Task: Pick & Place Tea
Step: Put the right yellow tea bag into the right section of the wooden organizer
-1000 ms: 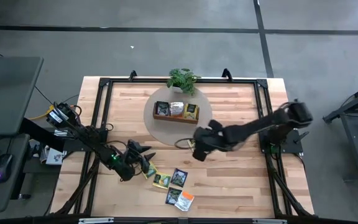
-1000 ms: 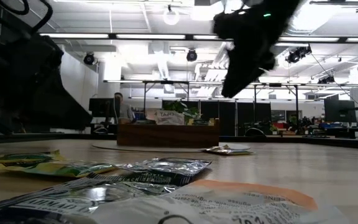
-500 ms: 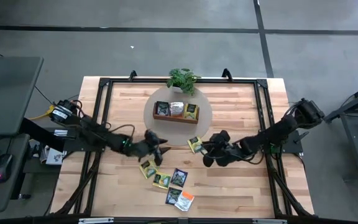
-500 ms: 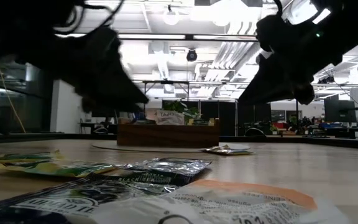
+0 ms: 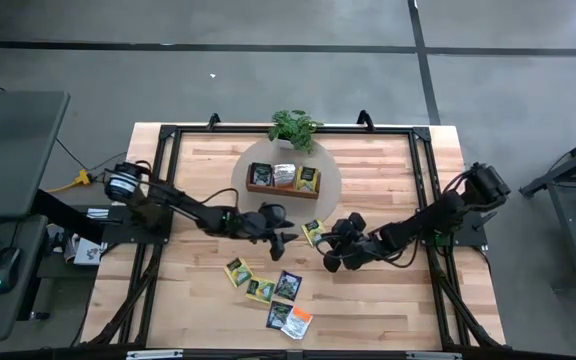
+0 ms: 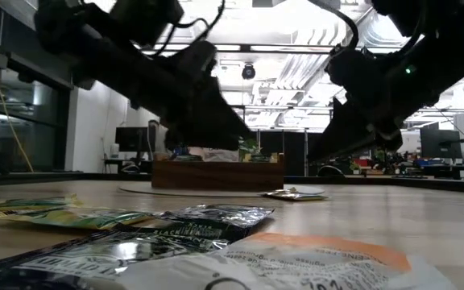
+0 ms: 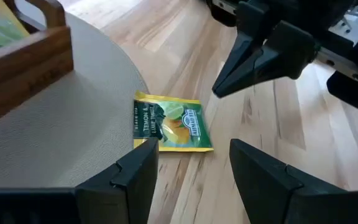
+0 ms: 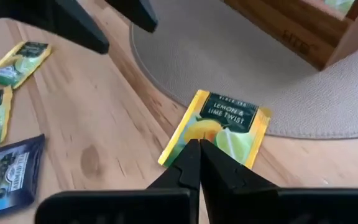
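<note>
— Where's the tea?
— One yellow-green sachet (image 8: 219,129) lies half on the round mat (image 8: 241,56), its near edge hidden behind my right gripper (image 8: 199,163), pinched shut, empty. My left gripper (image 7: 191,168) hangs half open beside it.

Two arms reaching inward over a wooden table (image 5: 388,300), a yellow sachet (image 5: 313,232) between them by a round mat (image 5: 258,205); tray (image 5: 284,178) and plant (image 5: 293,128) behind.
</note>
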{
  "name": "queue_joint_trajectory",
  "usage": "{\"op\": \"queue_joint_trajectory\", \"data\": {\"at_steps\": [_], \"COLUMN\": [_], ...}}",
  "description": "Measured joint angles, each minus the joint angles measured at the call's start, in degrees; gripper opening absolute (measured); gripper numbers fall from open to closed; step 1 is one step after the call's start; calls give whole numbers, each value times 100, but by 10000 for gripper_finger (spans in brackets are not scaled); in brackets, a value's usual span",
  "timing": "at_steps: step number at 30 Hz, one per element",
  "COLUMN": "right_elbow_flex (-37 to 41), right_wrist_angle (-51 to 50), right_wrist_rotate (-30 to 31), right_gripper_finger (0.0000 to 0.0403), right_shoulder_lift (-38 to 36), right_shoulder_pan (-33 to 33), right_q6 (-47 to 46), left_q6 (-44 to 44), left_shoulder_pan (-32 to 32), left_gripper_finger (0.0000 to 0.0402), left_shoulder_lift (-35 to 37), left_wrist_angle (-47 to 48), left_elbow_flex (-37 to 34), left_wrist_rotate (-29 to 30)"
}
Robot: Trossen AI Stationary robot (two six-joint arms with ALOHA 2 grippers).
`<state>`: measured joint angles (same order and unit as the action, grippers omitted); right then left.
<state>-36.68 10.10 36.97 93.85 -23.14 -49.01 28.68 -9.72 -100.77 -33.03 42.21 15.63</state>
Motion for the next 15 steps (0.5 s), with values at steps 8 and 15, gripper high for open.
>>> {"op": "queue_joint_trajectory", "data": {"at_steps": [8, 15], "right_elbow_flex": [0, 0], "right_wrist_angle": [-459, -952], "right_wrist_rotate": [11, 125], "right_gripper_finger": [1, 0], "right_shoulder_lift": [8, 6], "right_shoulder_pan": [50, 247], "right_q6": [64, 164], "left_q6": [27, 10], "left_shoulder_pan": [-2, -2], "left_gripper_finger": [195, 195], "left_shoulder_lift": [-728, -1244], "left_wrist_angle": [3, 626], "left_elbow_flex": [740, 1470], "left_wrist_rotate": [-370, -260]}}
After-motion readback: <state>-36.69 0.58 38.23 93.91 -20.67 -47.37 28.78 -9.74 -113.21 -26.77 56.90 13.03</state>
